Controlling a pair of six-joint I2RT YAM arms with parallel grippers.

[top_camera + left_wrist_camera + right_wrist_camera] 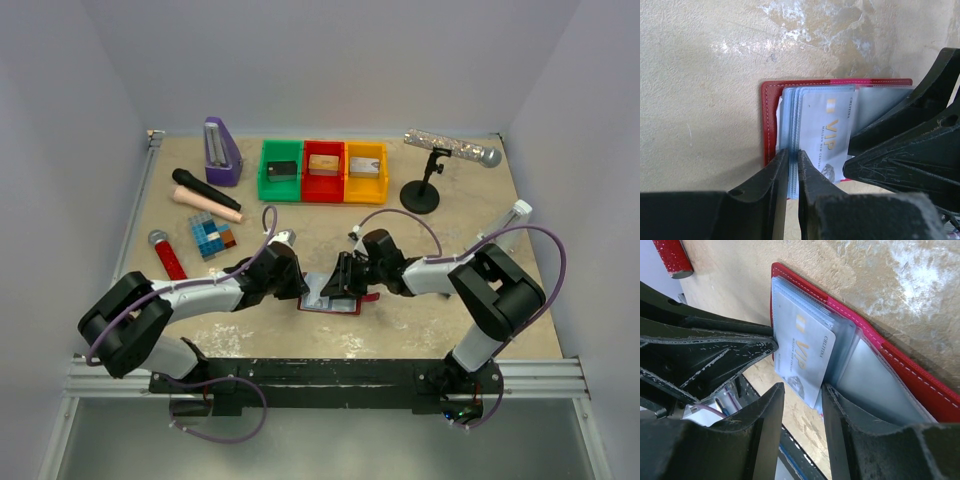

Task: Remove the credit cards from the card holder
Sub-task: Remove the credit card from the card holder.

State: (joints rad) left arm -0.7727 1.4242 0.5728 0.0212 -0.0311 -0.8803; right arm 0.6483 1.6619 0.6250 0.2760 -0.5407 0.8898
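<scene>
On the surface [700,75], just ahead of the arm bases, the card holder [771,125] lies open and flat, red cover down. The credit cards [825,135] sit inside it as a pale layered stack with a silvery VIP card on top, its near end poking past the card holder's near edge.

The left hand [793,157] is pressed almost together on the left edge of the stack, at the card holder's left side. Only a thin bluish sliver shows between its fingers. I cannot tell whether that sliver is a card or only a clear sleeve.

The right hand [802,390] is spread at the card holder's near edge, straddling the VIP card's corner. One finger [850,430] is close against the clear pocket at the right leaf, and nothing is clamped.

Judgement: the step in hand is drawing the pinched layer out.
- Pull low and along the pocket, away from the card holder's far edge.
- Keep the right hand bearing on the right leaf, or the whole card holder is likely to slide along.
- If the cover lifts, the pinch probably holds sleeve, not card.
</scene>
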